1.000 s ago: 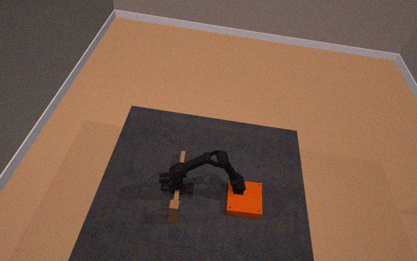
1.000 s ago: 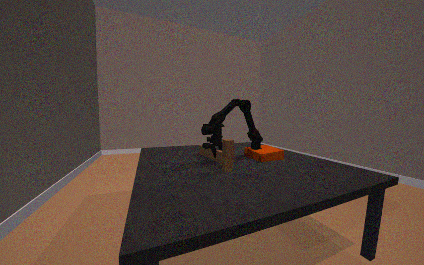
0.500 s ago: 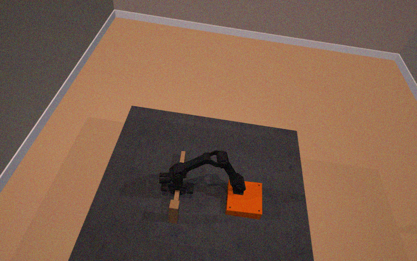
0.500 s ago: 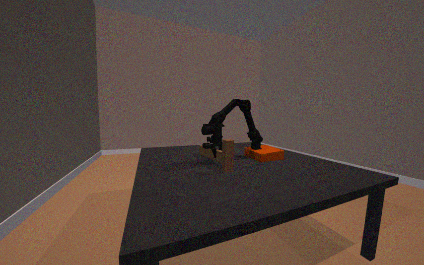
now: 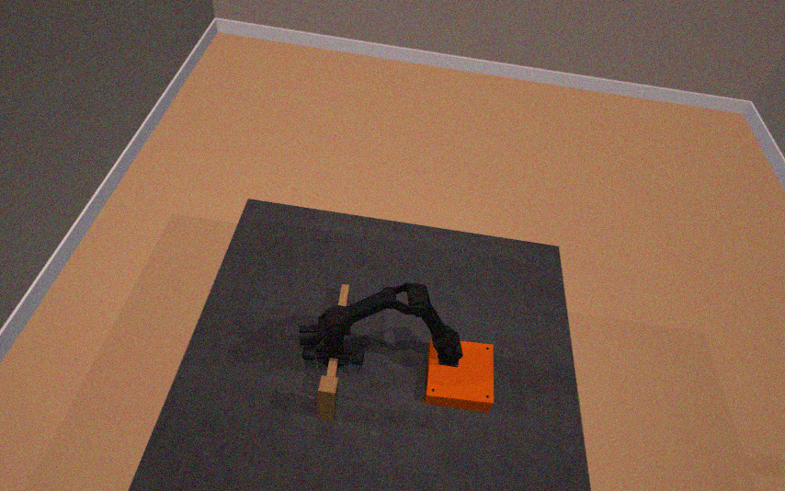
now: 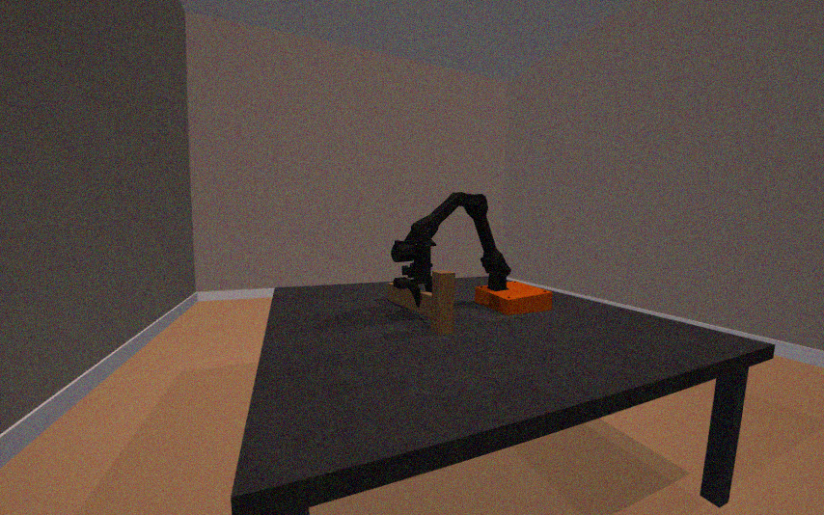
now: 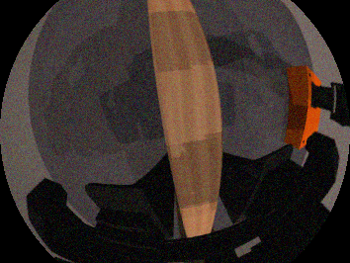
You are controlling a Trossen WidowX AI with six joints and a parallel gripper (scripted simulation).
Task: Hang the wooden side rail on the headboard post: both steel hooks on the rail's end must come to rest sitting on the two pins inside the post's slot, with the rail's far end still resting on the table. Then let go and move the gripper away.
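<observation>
A light wooden side rail (image 5: 344, 296) (image 6: 401, 297) (image 7: 184, 108) lies in a line with the upright wooden headboard post (image 5: 326, 396) (image 6: 443, 301). The rail's near end meets the post's side; its far end is low, by the table. The hooks and pins are hidden. My gripper (image 5: 331, 351) (image 6: 415, 290) (image 7: 186, 152) comes from above and is shut on the rail's middle part, close to the post. In the wrist view the rail runs up from between my fingers.
The arm's orange base block (image 5: 462, 379) (image 6: 513, 297) (image 7: 302, 108) stands right of the post on the dark table (image 5: 474, 289) (image 6: 546, 364). The table's edges are well away on all sides.
</observation>
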